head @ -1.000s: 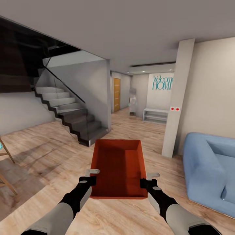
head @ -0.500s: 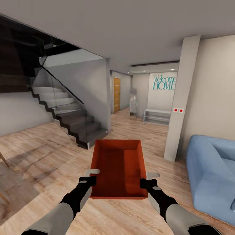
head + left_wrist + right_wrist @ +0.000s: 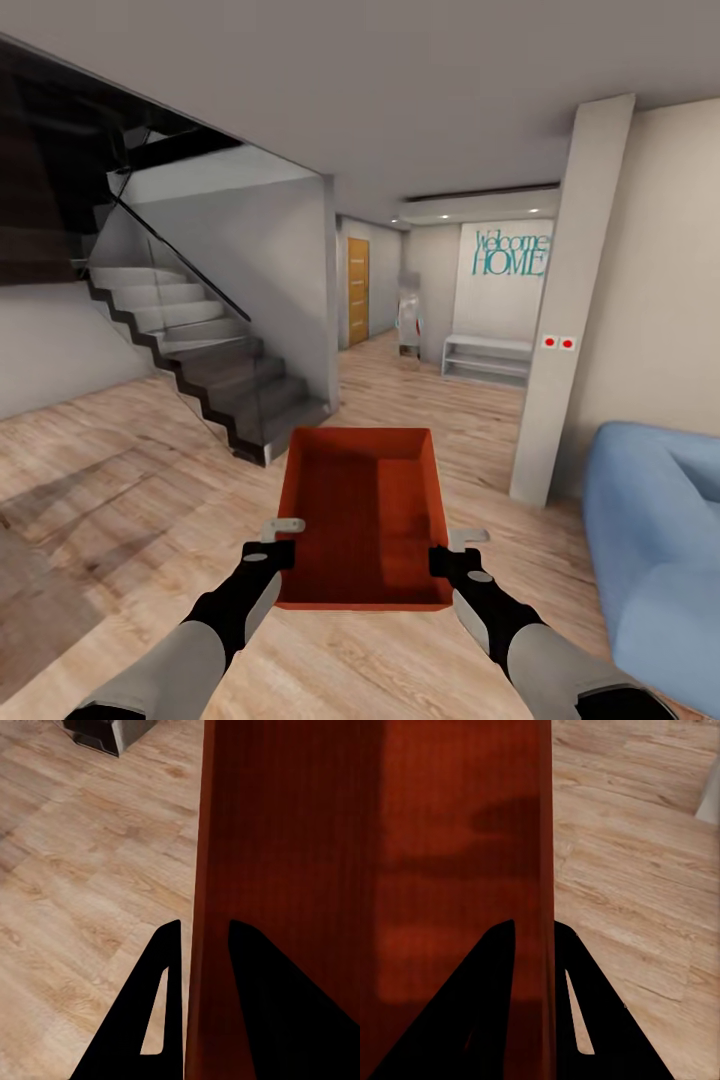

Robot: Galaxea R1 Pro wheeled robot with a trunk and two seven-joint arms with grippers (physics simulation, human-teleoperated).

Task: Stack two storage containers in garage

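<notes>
A red-orange storage container (image 3: 365,515) hangs in front of me over the light wood plank floor of the living room, carried level between both arms. My left gripper (image 3: 283,540) is shut on its left side wall, one finger inside and one outside, as the left wrist view shows on the container wall (image 3: 217,870) and left gripper (image 3: 202,937). On the opposite side, my right gripper (image 3: 447,548) pinches the right wall the same way, with the container wall (image 3: 544,832) running between the fingers of the right gripper (image 3: 536,934). The container is empty.
A grey staircase (image 3: 215,375) with a glass rail rises at the left. A white pillar (image 3: 565,330) stands at the right, with a blue sofa (image 3: 655,540) beside it. Ahead, a hallway leads to an orange door (image 3: 358,292) and a white shelf (image 3: 487,358) under "Welcome HOME" lettering.
I have moved forward: pillar and sofa slid right, and the wooden furniture at the far left left the picture. Container and both grippers keep the same place before me.
</notes>
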